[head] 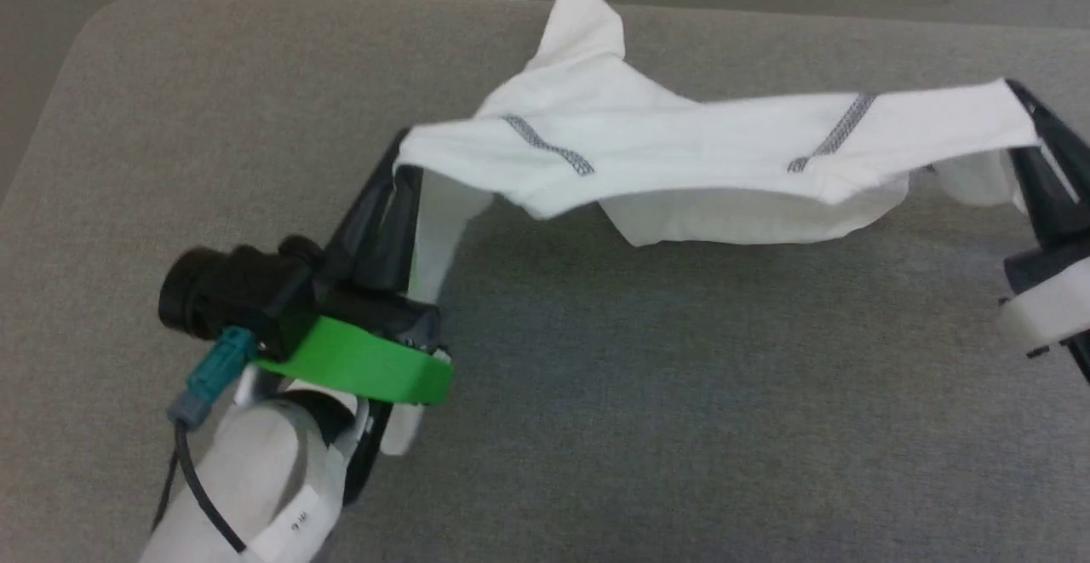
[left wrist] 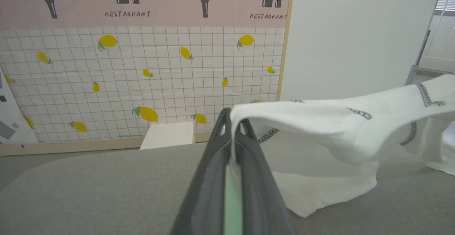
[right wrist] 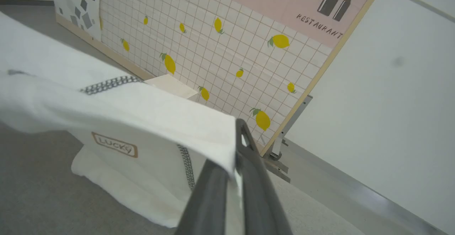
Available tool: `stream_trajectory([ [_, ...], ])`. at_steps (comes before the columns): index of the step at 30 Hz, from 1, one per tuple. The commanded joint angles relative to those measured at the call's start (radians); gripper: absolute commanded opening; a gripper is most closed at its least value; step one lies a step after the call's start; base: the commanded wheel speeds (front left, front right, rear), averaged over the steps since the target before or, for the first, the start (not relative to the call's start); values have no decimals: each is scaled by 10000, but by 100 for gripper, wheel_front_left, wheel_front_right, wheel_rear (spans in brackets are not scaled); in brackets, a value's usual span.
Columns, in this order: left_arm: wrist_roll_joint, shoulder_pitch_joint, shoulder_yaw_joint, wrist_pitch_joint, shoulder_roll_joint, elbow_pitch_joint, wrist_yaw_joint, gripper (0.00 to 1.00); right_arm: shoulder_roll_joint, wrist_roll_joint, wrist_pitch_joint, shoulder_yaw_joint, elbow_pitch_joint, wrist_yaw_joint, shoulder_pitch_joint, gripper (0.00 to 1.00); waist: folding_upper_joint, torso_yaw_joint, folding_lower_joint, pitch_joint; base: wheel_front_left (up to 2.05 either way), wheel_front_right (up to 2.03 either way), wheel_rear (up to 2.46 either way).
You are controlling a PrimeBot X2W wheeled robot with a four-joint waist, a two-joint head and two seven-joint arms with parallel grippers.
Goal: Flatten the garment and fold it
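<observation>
Clamping the garment [head: 681, 137] are left gripper [head: 402, 167] and right gripper [head: 1020, 94]; tag [right wrist: 114, 144] reads "LUCKY".

Left gripper [head: 400, 164] and right gripper [head: 1015, 93] well apart, both tight on garment [head: 681, 141]

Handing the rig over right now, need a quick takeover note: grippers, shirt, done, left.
Left gripper: shut on one end of the garment.
Right gripper: shut on the opposite end.
Garment: stretched between the two grippers above the grey table, middle sagging, hanging lower part reaching the surface.
Done: both ends gripped, shirt raised and spread.
Left: lay it flat, smooth it, then fold; no fold made yet.
</observation>
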Motion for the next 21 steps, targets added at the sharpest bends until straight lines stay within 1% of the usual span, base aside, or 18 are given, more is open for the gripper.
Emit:
stream_trajectory([
  [1,-32,-502,110,189,115,-189,-22,0,55,-62,75,-56,-206,-17,-488,0,0,-757,0,-783,0,0,0],
  [6,49,-1915,384,1105,430,-566,-127,0,-136,-116,419,237,-480,-17,-1825,0,0,-1178,0,-1150,0,0,0],
  [13,345,-4093,598,2507,1002,-519,-430,0,-789,-21,826,986,-296,-17,-3793,0,0,-1490,0,-1525,0,0,0],
  [19,238,-5430,581,3561,1129,-237,-665,0,-1229,108,1160,1552,31,-17,-5105,0,0,-1540,0,-1707,0,0,0],
  [21,38,-5689,569,3897,1047,-93,-694,0,-1342,169,1292,1716,142,-17,-5419,0,0,-1537,0,-1732,0,0,0],
])
